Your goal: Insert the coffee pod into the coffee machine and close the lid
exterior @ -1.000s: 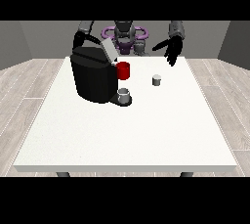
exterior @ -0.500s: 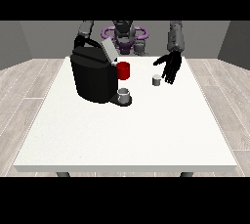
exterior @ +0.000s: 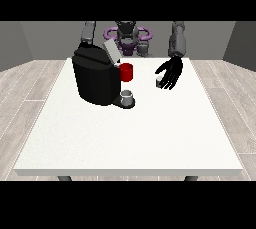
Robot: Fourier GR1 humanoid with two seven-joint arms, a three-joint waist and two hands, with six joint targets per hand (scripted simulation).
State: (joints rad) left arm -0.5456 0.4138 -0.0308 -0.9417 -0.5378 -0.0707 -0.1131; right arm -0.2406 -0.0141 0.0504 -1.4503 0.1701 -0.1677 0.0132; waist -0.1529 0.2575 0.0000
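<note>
One white table (exterior: 125, 138), black coffee machine (exterior: 95, 78) at its far side, lid (exterior: 111, 51) raised
Grey cup (exterior: 127, 96) on drip tray; hand at the view's right (exterior: 170, 73), fingers spread downward, beside small coffee pod (exterior: 159, 82); contact cannot be told; other hand hidden behind machine

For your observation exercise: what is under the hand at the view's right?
The small grey coffee pod stands on the white table, partly showing at the left edge of the hand. The hand covers the rest of the pod, so whether the two touch cannot be seen.
</note>
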